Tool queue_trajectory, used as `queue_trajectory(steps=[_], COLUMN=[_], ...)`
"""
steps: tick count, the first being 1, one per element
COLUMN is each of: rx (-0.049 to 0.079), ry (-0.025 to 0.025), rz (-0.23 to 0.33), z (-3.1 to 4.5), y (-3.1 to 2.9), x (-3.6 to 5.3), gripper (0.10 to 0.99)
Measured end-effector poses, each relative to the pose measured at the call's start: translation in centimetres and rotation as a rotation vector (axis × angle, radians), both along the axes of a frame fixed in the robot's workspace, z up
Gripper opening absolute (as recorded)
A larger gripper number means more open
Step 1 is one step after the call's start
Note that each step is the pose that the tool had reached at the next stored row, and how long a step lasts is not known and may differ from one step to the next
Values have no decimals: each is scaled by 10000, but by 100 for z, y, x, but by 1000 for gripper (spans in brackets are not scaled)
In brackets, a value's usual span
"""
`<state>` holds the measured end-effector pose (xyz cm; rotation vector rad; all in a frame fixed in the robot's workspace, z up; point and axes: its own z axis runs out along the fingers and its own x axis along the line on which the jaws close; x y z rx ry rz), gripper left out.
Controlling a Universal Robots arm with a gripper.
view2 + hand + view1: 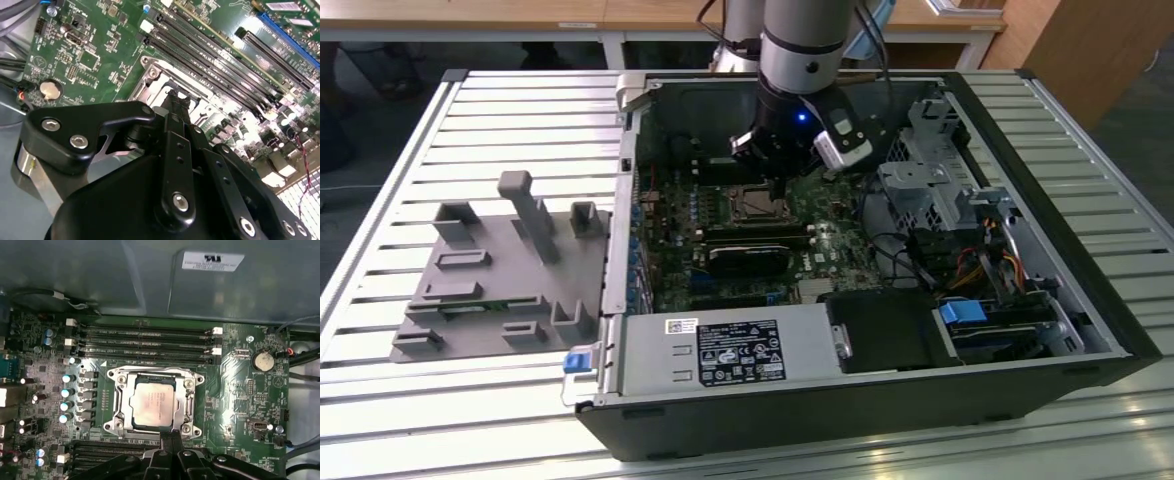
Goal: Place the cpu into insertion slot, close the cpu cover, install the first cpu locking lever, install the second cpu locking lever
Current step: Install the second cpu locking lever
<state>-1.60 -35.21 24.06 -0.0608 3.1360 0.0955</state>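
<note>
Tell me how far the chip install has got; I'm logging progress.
Done: the chip lies in the socket, and the metal cover looks closed over its edges. In hand: the gripper sits at the cover's edge. Left: the two locking levers; I cannot tell whether either is latched.

Silver-grey arm (801, 30), blue light; black pincer (172, 100) links, silver screws.

A slatted pale metal table (480, 110) carries two things – an open computer case (854, 400) and a grey fixture block (494, 280)
</note>
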Motion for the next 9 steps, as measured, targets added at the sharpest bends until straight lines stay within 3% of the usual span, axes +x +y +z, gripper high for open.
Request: queue_trajectory(steps=[6, 9], rx=[69, 73], ry=[-2, -5], rz=[14, 26], z=[-34, -49], y=[-114, -134], x=[-2, -5], gripper=[106, 106])
